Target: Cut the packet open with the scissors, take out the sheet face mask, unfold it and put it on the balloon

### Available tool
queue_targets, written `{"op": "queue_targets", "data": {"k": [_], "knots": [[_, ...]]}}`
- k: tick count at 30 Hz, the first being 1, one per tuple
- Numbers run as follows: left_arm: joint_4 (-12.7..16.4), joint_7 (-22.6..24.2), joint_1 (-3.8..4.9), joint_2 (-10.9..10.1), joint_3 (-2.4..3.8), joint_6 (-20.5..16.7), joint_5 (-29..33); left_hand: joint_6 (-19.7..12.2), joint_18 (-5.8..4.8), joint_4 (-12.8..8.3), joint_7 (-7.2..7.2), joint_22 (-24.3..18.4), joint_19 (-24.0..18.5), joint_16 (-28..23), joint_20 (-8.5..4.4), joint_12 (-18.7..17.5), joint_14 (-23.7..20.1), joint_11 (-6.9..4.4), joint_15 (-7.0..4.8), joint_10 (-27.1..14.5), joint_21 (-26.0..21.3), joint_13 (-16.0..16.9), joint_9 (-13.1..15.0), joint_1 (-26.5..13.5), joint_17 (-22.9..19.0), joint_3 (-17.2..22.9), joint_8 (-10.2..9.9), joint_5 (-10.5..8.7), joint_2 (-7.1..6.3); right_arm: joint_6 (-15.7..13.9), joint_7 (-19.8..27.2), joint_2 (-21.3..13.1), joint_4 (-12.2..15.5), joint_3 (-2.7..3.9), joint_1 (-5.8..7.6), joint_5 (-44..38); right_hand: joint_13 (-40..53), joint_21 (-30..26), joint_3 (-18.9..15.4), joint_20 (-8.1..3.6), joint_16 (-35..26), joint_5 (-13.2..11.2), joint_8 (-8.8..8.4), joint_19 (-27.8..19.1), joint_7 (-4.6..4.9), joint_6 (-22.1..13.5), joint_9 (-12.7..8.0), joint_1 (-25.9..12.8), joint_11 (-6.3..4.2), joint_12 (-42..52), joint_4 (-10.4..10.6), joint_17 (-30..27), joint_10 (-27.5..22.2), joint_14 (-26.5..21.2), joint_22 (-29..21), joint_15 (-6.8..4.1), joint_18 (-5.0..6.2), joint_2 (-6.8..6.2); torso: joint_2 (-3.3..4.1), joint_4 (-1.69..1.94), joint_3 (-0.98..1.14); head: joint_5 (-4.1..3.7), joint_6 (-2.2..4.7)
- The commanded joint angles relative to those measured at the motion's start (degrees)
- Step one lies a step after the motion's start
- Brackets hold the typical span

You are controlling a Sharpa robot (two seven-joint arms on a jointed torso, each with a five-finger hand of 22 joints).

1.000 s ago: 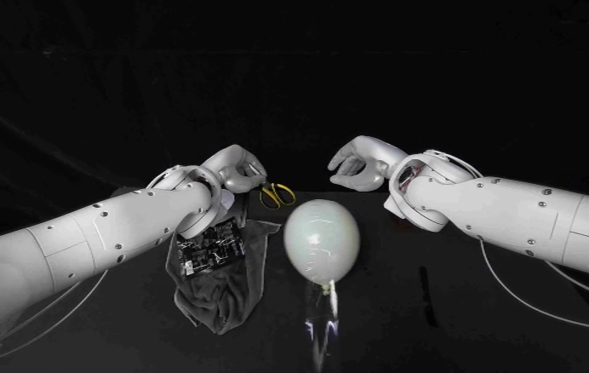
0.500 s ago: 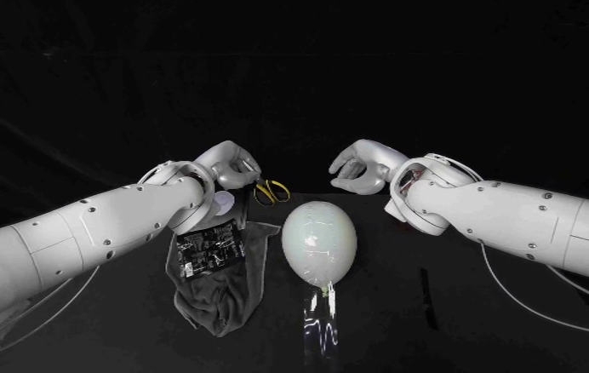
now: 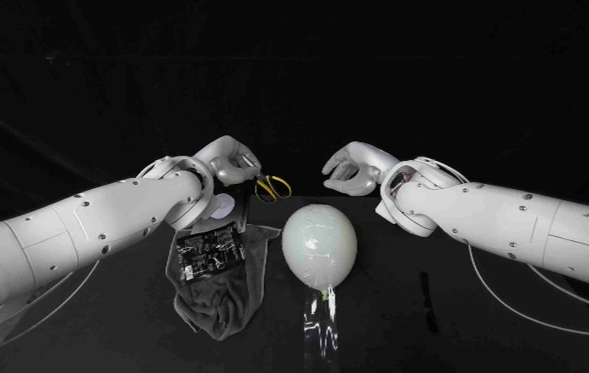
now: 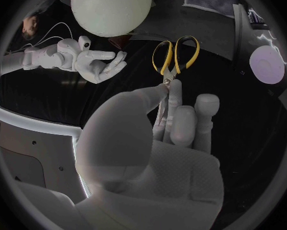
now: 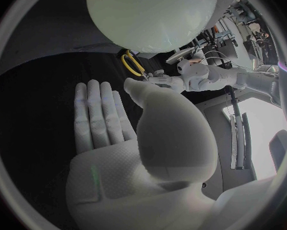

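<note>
My left hand [image 3: 230, 163] pinches the yellow-handled scissors [image 3: 271, 187] near the pivot. The left wrist view shows the thumb and fingers [image 4: 172, 99] closed on the blades, with the handles [image 4: 176, 52] pointing away from the palm. The white balloon [image 3: 319, 243] lies in the middle of the table. A black printed packet [image 3: 206, 250] rests on a grey cloth [image 3: 230, 296] to its left. My right hand [image 3: 352, 169] hovers beyond the balloon, open and empty, its fingers [image 5: 99, 112] straight in the right wrist view.
A clear plastic strip [image 3: 322, 322] trails from the balloon's knot toward the front edge. A pale round disc [image 3: 222, 204] sits by my left wrist. A thin dark stick [image 3: 426, 300] lies at the front right.
My left hand has edged up and away with the scissors in its pinch. The right hand has drifted slightly to the left.
</note>
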Motion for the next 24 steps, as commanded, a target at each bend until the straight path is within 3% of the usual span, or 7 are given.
{"op": "queue_targets", "data": {"k": [1,6,9,12,13,18,24], "knots": [[0.53,-0.02,0.62,-0.04,0.12,0.68,2.28,0.53,-0.38,-0.57,0.11,0.08,0.43,0.38,-0.07,-0.33,0.25,-0.06,-0.3,0.65,0.22,-0.08,2.8,0.18,0.1,0.26,0.53,0.06,0.7,-2.02,2.63,1.49,-1.62,0.03,-0.39,3.5,-0.65,-0.91,-0.24,0.61,-1.18,-0.31,0.06,-0.27,0.39,-0.78,-0.18,-0.48,0.31,-0.26,0.08,-0.36,-1.2,-0.38,-0.54,0.66,0.49,0.07,-0.01,0.01,0.02,-0.11,0.36],[1.27,-0.16,1.3,-0.11,0.12,0.82,2.84,0.53,-0.4,-0.57,0.11,0.2,0.54,0.38,-0.08,-0.34,0.24,-0.07,-0.3,0.68,0.27,-0.11,2.81,0.18,0.05,0.25,0.54,0.06,0.71,-2.9,4.32,4.31,-4.52,0.04,-1.31,7.22,-1.12,-3.61,-2.51,1.79,-4.67,-0.29,-1.34,-2.21,1.74,-3.86,-0.97,-1.55,1.92,-0.36,0.33,-2.18,-5.81,-3.76,-2.25,2.31,0.13,-0.01,0.13,0.08,0.06,-0.18,0.6],[1.78,-0.24,1.65,-0.12,0.12,0.88,3.08,0.53,-0.4,-0.57,0.11,0.2,0.54,0.38,-0.08,-0.34,0.24,-0.07,-0.3,0.68,0.27,-0.11,2.81,0.18,0.05,0.25,0.54,0.06,0.71,-2.75,5.22,5.98,-6.12,0.05,-1.93,9.52,-1.04,-6.15,-7.04,2.91,-7.32,-0.08,-2.24,-3.82,2.82,-6.26,-1.62,-2.09,3.02,-0.24,0.63,-4.38,-9.59,-6.38,-4.04,3.56,0.17,0.58,0.2,0.06,0.03,-0.11,0.61],[2.26,-0.28,1.94,-0.01,0.13,0.96,3.32,0.53,-0.4,-0.57,0.11,0.2,0.54,0.38,-0.08,-0.34,0.24,-0.07,-0.3,0.68,0.27,-0.11,2.81,0.18,0.05,0.25,0.54,0.06,0.71,-2.01,5.76,7.73,-7.84,0.06,-2.53,11.2,-1.08,-6.67,-8.47,3.16,-8.1,-0.02,-2.76,-4.2,3.18,-7.11,-1.88,-2.75,3.46,-0.27,1.2,-4.95,-10.52,-7.46,-4.4,3.93,0.05,0.72,0.28,0.08,0.02,-0.19,0.69],[2.39,-0.28,2.0,0.03,0.13,0.98,3.36,0.53,-0.4,-0.57,0.11,0.2,0.54,0.38,-0.08,-0.34,0.24,-0.07,-0.3,0.68,0.27,-0.11,2.81,0.18,0.05,0.25,0.54,0.06,0.71,-1.84,5.86,8.17,-8.3,0.06,-2.69,11.53,-1.06,-7.92,-11.93,3.4,-9.26,-0.59,-3.79,-5.38,3.69,-9.9,-2.69,-3.33,3.95,-0.34,2.17,-6.02,-12.0,-8.98,-5.25,4.55,-0.29,1.29,0.28,0.08,0.02,-0.19,0.69],[3.04,-0.28,2.23,0.3,0.14,1.16,3.62,0.54,-0.41,-0.58,0.11,0.25,0.6,0.39,-0.09,-0.37,0.29,-0.07,-0.31,0.72,0.3,-0.14,2.83,0.19,0.13,0.24,0.55,0.06,0.72,-1.31,6.28,10.17,-10.52,0.08,-3.41,12.72,-1.02,-8.98,-18.19,3.45,-9.96,-0.84,-4.61,-5.09,3.94,-10.84,-3.36,-0.97,4.23,-0.18,3.03,-7.97,-12.83,-9.12,-6.44,4.79,-0.46,3.79,0.23,0.03,-0.05,-0.25,0.66],[3.55,-0.22,2.46,0.78,0.17,1.31,4.01,0.53,-0.41,-0.59,0.12,0.25,0.61,0.38,-0.09,-0.39,0.29,-0.07,-0.31,0.76,0.3,-0.17,2.85,0.2,0.1,0.24,0.55,0.06,0.74,-0.89,6.73,11.68,-12.23,0.11,-3.83,13.64,-1.01,-9.21,-19.19,3.46,-10.08,-0.93,-4.67,-5.08,4.03,-10.55,-3.41,-0.43,4.28,-0.14,3.19,-8.41,-12.81,-9.17,-6.69,4.85,-0.53,4.38,0.17,0.08,0.0,-0.32,0.73]]}}
